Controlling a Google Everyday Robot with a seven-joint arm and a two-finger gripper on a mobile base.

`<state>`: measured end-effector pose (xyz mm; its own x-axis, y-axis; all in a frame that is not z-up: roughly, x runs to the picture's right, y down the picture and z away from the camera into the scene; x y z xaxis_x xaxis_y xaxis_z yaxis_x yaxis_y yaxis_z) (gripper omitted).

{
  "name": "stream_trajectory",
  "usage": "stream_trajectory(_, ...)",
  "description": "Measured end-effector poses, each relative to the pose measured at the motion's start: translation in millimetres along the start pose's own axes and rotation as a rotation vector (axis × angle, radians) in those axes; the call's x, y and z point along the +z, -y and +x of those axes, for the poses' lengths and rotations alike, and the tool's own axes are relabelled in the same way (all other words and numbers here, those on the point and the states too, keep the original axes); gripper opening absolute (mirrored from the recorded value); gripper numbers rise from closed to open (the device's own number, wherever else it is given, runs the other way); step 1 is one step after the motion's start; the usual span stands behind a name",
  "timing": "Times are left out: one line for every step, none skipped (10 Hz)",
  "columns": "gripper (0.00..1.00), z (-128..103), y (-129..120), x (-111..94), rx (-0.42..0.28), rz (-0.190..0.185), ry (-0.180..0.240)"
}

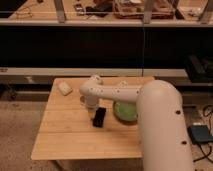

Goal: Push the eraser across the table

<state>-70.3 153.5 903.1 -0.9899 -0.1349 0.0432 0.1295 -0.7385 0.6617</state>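
Note:
The eraser is a small flat black block lying near the middle of the light wooden slat table. My white arm comes in from the lower right and bends over the tabletop. Its gripper points down and holds the eraser between its fingers. The eraser's upper left corner is partly covered by the gripper.
A green bowl sits right of the eraser, partly behind my arm. A pale oblong piece lies at the table's far left corner. Dark shelving runs behind the table. A blue object lies on the floor at right.

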Motion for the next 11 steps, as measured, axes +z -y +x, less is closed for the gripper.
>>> stream_trajectory(0.26, -6.6, 0.3, -0.6, 0.006, 0.001, 0.004)
stream_trajectory(0.26, -15.6, 1.8, -1.4, 0.013, 0.003, 0.01)
stream_trajectory(0.26, -22.2, 2.3, -2.4, 0.021, 0.003, 0.013)
stream_trajectory(0.26, -28.5, 2.5, -3.6, 0.032, 0.003, 0.013)
stream_trajectory(0.28, -37.6, 2.2, -5.6, 0.05, 0.002, 0.008)
stream_trajectory(0.29, -42.4, 1.3, -7.2, 0.062, 0.0, -0.005)
stream_trajectory(0.31, -41.8, 1.4, -7.9, 0.058, -0.001, -0.004)
stream_trajectory(0.39, -39.6, 1.8, -7.9, 0.054, 0.0, -0.005)
stream_trajectory(0.48, -38.7, 1.9, -8.2, 0.054, 0.001, -0.008)
stream_trajectory(0.57, -38.7, 2.0, -8.3, 0.055, 0.001, -0.009)
stream_trajectory(0.69, -36.5, 3.7, -9.1, 0.058, 0.007, -0.015)
